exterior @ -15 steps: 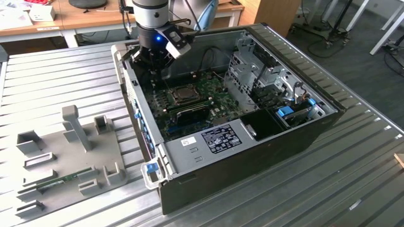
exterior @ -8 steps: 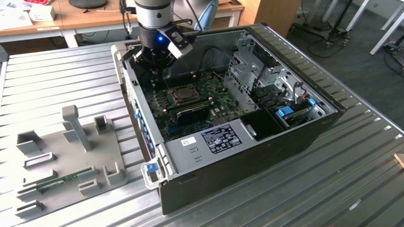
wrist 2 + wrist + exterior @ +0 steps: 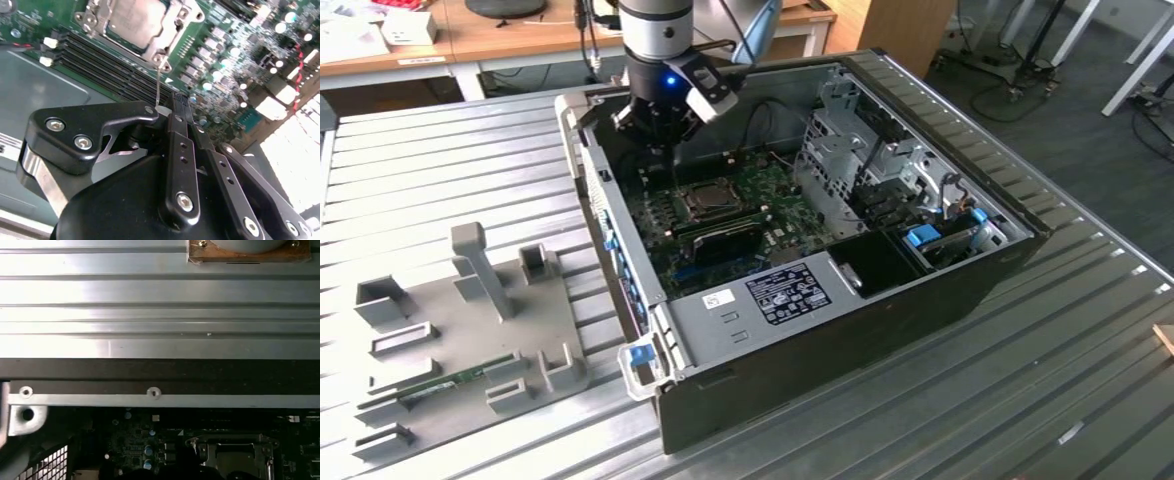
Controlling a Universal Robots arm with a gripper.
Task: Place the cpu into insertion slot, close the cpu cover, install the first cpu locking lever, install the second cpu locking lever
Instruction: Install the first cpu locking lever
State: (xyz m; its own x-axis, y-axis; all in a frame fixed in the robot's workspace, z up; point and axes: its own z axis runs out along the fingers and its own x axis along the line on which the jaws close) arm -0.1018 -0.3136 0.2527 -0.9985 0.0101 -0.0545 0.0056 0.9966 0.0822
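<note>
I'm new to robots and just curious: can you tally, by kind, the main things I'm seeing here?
Computer case: 1
Motherboard: 1
Grey fixture plate: 1
Locking lever: 1
Gripper, shut and empty at that lever: 1
Total: 5

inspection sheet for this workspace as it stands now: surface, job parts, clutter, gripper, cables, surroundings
surface: ribbed metal table carrying an open computer case
job's things: cpu sits in the insertion slot; cpu cover lies closed over it; a thin wire cpu locking lever runs from the socket corner to the fingertips
clutter: grey fixture tray beside the case, with a green memory stick on it
grippers: gripper inside the case, shut and empty at the lever's tip
cables: black cables inside the case; red wires near the board's edge
surroundings: wooden desks; dark floor
</note>
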